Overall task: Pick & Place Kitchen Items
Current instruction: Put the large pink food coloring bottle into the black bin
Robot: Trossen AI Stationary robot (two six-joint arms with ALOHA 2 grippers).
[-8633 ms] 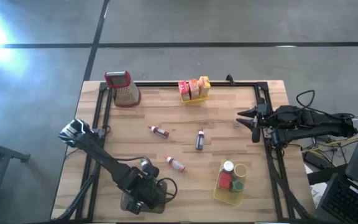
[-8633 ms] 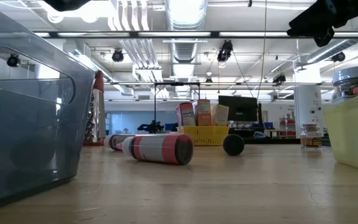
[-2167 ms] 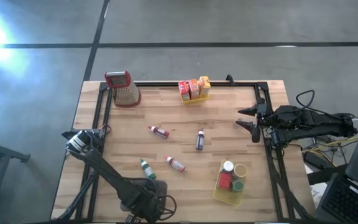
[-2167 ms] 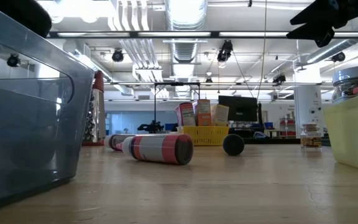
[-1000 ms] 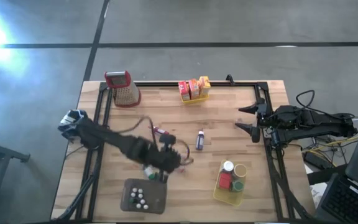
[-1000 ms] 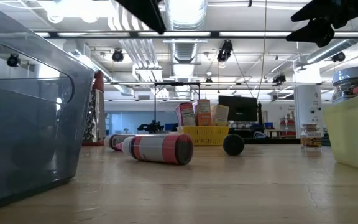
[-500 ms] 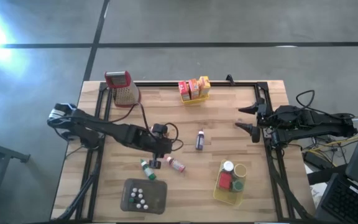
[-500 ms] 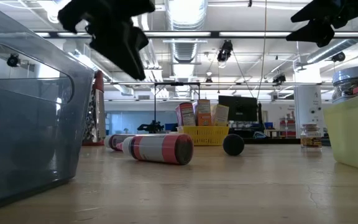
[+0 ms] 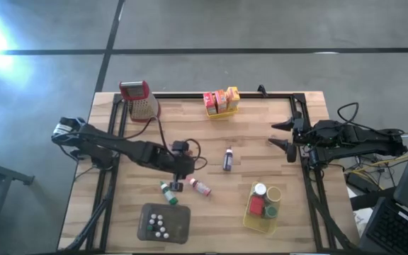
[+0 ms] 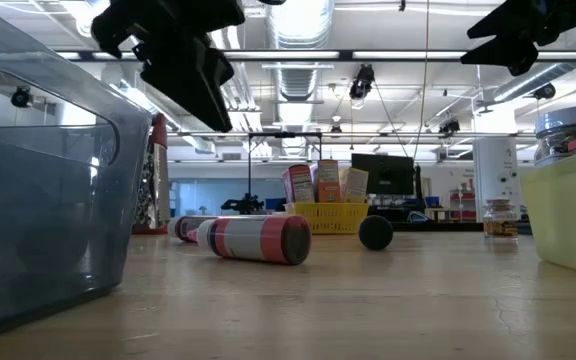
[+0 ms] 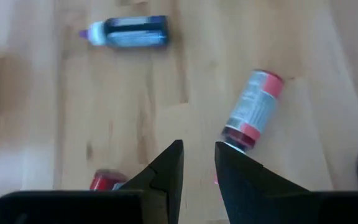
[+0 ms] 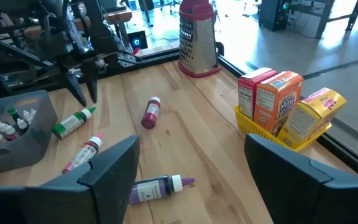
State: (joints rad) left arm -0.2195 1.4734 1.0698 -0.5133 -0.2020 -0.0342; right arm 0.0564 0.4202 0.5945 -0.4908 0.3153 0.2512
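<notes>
Since the earlier frames the left gripper has swung from the grey tray at the lower left up to the middle of the tabletop, where it hangs with its fingers a narrow gap apart and empty, above a red-capped bottle and beside a green-capped bottle. The right gripper waits at the right edge, wide open and empty. A purple bottle lies at centre and another red bottle is near it.
</notes>
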